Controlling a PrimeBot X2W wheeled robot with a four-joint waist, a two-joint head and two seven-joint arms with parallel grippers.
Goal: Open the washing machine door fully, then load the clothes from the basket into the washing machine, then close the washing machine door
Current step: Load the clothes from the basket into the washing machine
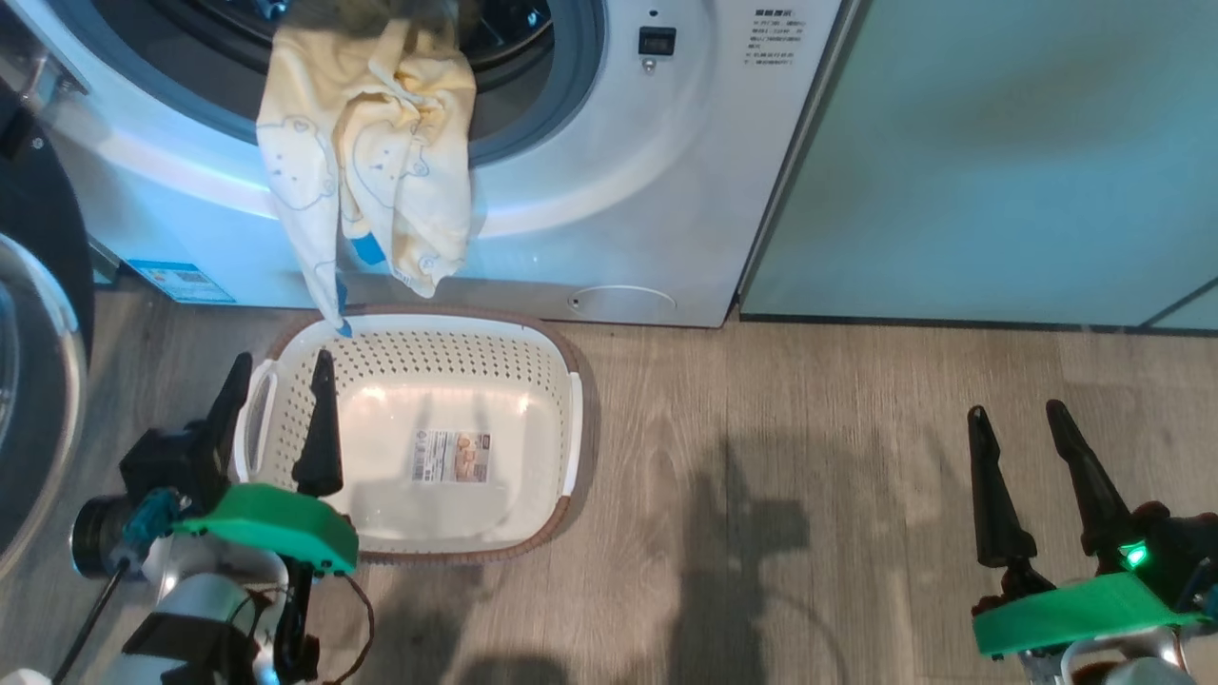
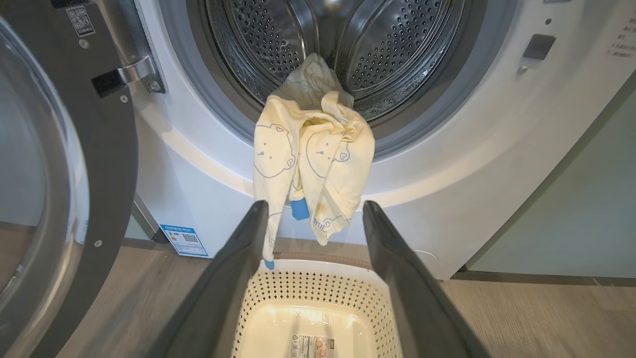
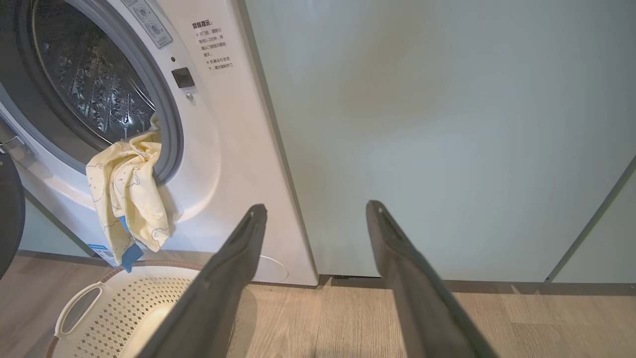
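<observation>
The washing machine door (image 1: 43, 285) runs off the left edge of the head view, and the clothes (image 1: 381, 162) are cut by its top edge. The basket (image 2: 318, 293) is cropped by the left wrist view's bottom edge; print on its sticker (image 1: 450, 457) is too small to read.

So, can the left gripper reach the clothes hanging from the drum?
Probably yes. The left gripper is open and points straight at the clothes draped over the lip of the drum, with nothing between them; the door stands swung aside.
</observation>
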